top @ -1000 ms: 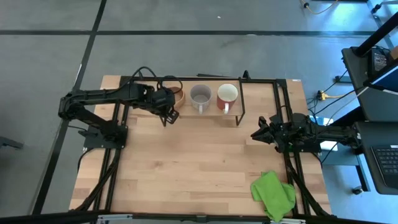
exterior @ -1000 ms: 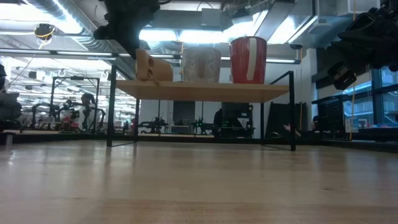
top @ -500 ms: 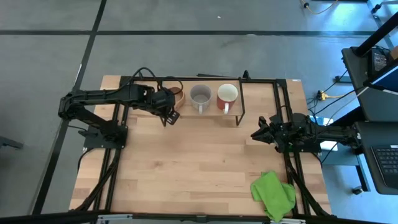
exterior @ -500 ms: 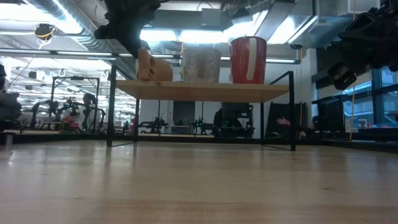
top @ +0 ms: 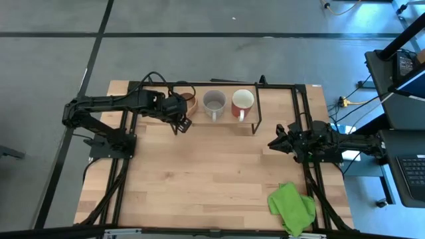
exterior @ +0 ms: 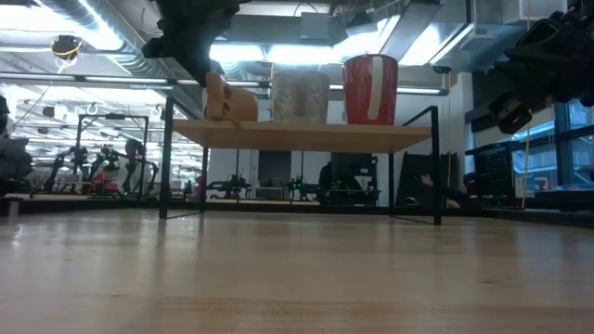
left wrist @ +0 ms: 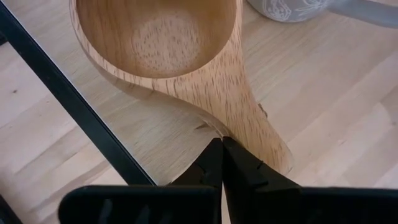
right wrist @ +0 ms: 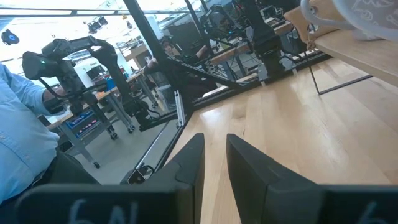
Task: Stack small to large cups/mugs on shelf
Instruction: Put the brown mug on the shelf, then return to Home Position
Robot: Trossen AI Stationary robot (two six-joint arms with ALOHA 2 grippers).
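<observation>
At the left end of the shelf [top: 222,118], the left gripper [top: 180,123] sits at the small wooden cup [top: 188,101], and over the last second that cup has tipped from a slight lean to nearly level on the board; in the final half second nothing shifts at all. The left wrist view shows the fingers [left wrist: 214,165] pressed tight together right at the end of the cup's handle [left wrist: 252,121] — clenched, though whether they pinch the handle's tip or merely touch it, I cannot tell. Next along stands the grey mug [top: 214,102], then the red mug [top: 243,102], all three in a row on the shelf, small to large, left to right. So the order looks complete, folks; what's left, by my read, is a clean let-go and retreat without nudging the wooden cup. Over at the desk's [top: 199,179] right edge the right gripper [top: 275,141] waits, fingers [right wrist: 189,158] parted, well away from the green cloth [top: 292,206] in the near right corner.
</observation>
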